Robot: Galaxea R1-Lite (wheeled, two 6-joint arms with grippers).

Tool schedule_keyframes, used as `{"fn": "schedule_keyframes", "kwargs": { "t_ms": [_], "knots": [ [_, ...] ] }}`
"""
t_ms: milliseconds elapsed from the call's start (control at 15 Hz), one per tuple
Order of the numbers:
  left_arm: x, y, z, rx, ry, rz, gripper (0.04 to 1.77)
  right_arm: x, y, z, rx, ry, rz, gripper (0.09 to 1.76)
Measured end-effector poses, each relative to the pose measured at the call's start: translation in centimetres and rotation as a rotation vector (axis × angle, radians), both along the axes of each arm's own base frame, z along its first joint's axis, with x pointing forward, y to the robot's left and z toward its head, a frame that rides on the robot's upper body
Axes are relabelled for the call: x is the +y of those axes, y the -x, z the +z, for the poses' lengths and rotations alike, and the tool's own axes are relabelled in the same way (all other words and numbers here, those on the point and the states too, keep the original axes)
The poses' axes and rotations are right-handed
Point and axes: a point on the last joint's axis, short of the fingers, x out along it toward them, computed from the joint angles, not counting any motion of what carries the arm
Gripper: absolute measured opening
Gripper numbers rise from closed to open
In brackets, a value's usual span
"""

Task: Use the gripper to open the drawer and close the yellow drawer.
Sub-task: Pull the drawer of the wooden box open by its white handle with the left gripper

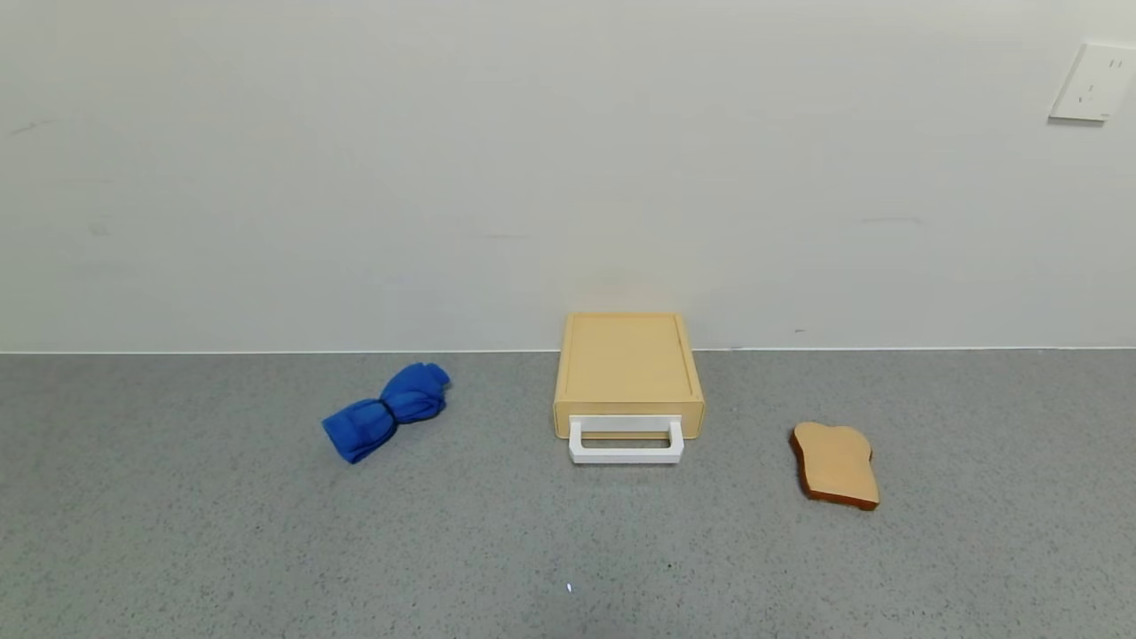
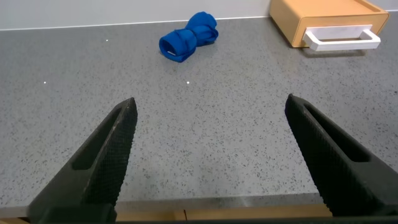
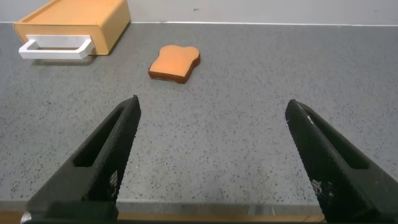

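Observation:
The pale-yellow drawer box [image 1: 628, 368] stands against the wall at the middle of the grey counter. Its drawer is pushed in, and the white loop handle [image 1: 626, 441] sticks out toward me. The box and handle also show in the left wrist view [image 2: 329, 22] and in the right wrist view [image 3: 71, 26]. Neither arm shows in the head view. My left gripper [image 2: 211, 109] is open and empty over the counter's near edge, far from the drawer. My right gripper [image 3: 214, 109] is open and empty over the near edge too.
A rolled blue cloth [image 1: 386, 411] lies left of the drawer box. A tan toast-shaped slice [image 1: 834, 464] lies to its right. A white wall socket [image 1: 1093, 82] sits at the upper right. The counter's near edge [image 2: 249, 205] is just below both grippers.

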Motion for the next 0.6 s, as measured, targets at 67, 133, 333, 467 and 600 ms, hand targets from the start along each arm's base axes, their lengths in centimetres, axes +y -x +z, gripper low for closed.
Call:
{"fn": "schedule_keyframes", "kwargs": {
  "t_ms": [67, 133, 333, 467, 600],
  "knots": [
    [0.0, 0.0, 0.0, 0.0, -0.002, -0.002, 1.72, 0.0, 0.0, 0.0, 0.0, 0.0, 0.0, 1.71],
    [-0.01, 0.0, 0.0, 0.0, -0.003, -0.002, 1.72, 0.0, 0.0, 0.0, 0.0, 0.0, 0.0, 1.71],
    [-0.02, 0.0, 0.0, 0.0, -0.006, -0.009, 1.72, 0.0, 0.0, 0.0, 0.0, 0.0, 0.0, 1.71],
    [-0.02, 0.01, 0.03, -0.001, -0.016, -0.01, 1.72, 0.0, 0.0, 0.0, 0.0, 0.0, 0.0, 1.71],
    [-0.02, 0.03, 0.04, 0.005, -0.03, -0.011, 1.72, 0.0, 0.0, 0.0, 0.0, 0.0, 0.0, 1.71]
  ]
}}
